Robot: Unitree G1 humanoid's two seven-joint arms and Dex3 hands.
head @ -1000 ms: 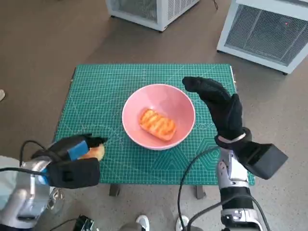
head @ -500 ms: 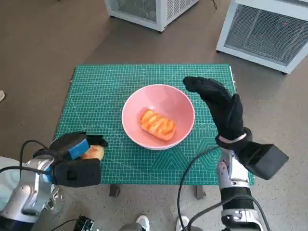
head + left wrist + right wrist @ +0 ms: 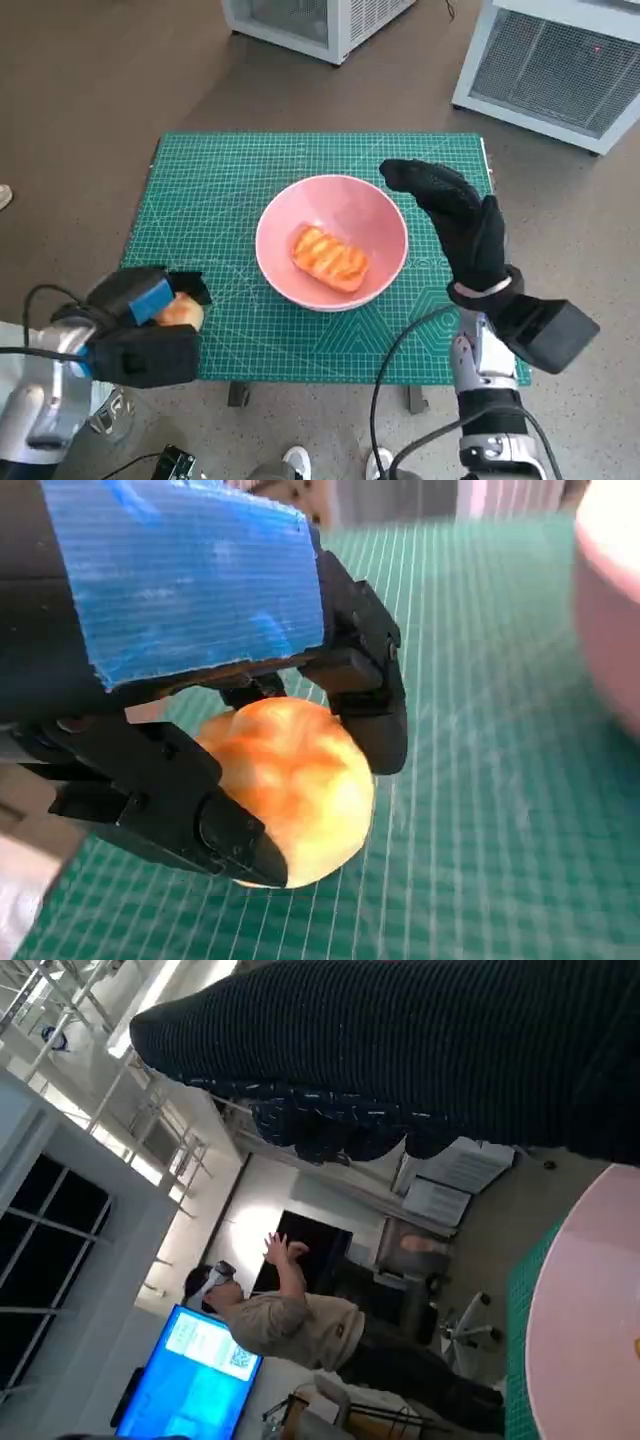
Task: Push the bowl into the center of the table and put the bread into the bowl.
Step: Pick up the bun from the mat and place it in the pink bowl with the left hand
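The pink bowl [image 3: 290, 205] stands near the middle of the green mat, with a golden glazed bread [image 3: 328, 258] lying inside it. A second bread roll [image 3: 181, 312] is at the mat's front left corner, and my left hand [image 3: 138, 300] grips it. In the left wrist view the black fingers [image 3: 375, 705] wrap round that roll [image 3: 295, 780], with the bowl's wall [image 3: 612, 610] off to one side. My right hand [image 3: 456, 222] is held flat with fingers stretched out, just beside the bowl's right rim, holding nothing. The glove [image 3: 420, 1050] and the bowl's rim [image 3: 590, 1340] show in the right wrist view.
The green cutting mat [image 3: 220, 180] covers the small table. White slatted cabinets [image 3: 545, 65] stand on the floor behind it. A person [image 3: 290, 1320] with raised hands appears far off in the right wrist view, beside a blue screen [image 3: 195, 1380].
My left hand with the roll has drawn a little left and back toward the table's front left corner. The right hand, the bowl and the bread in it have not moved.
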